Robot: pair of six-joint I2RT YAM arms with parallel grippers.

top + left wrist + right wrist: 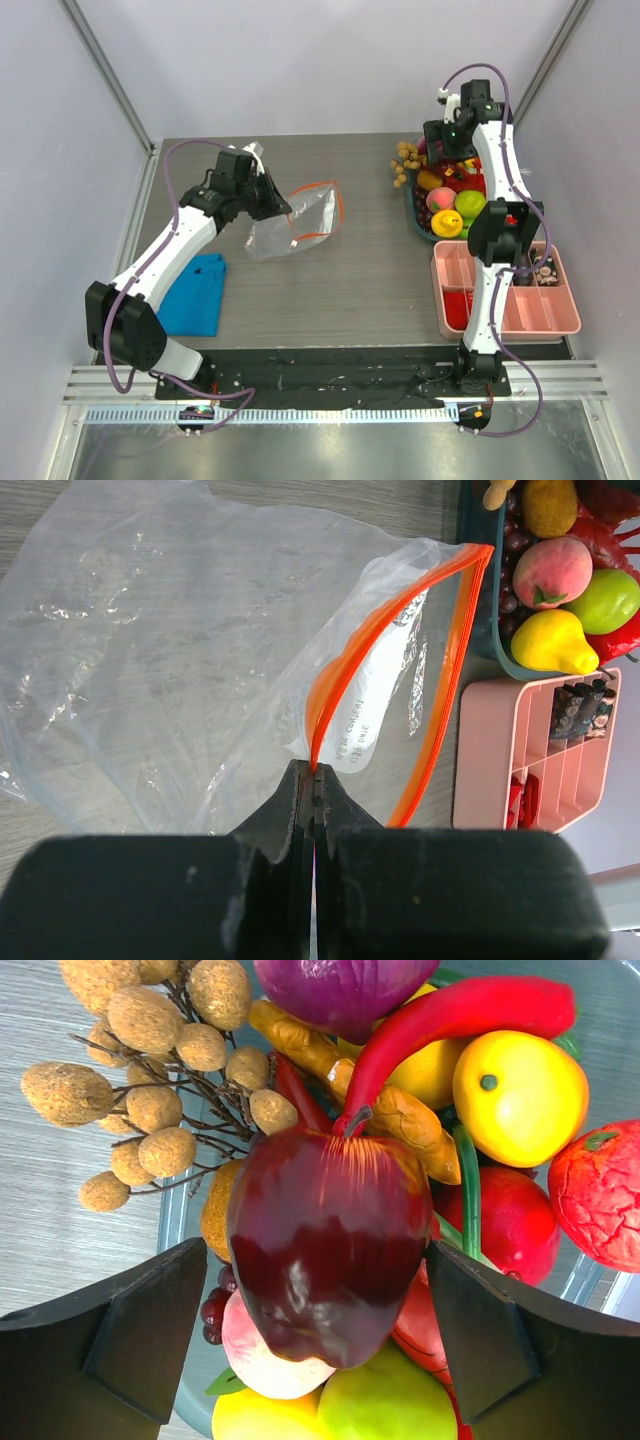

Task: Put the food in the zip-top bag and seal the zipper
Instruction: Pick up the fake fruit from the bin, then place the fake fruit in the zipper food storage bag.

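Observation:
My left gripper (315,772) is shut on the orange-red zipper (450,670) of the clear zip-top bag (180,650), pinching one lip so the mouth gapes toward the right. From above, the bag (295,225) hangs left of centre over the table, from the left gripper (275,200). The food (447,200) is piled in a bowl at the right. My right gripper (318,1300) hangs open over that pile, its fingers (150,1330) on either side of a dark red apple (325,1240). The right finger is at the apple's skin; the left one stands apart from it.
A pink compartment tray (505,290) sits in front of the food bowl (170,1220). A folded blue cloth (195,295) lies near the left arm. A brown longan cluster (150,1070), a red chili (450,1020) and a lemon (515,1095) crowd around the apple.

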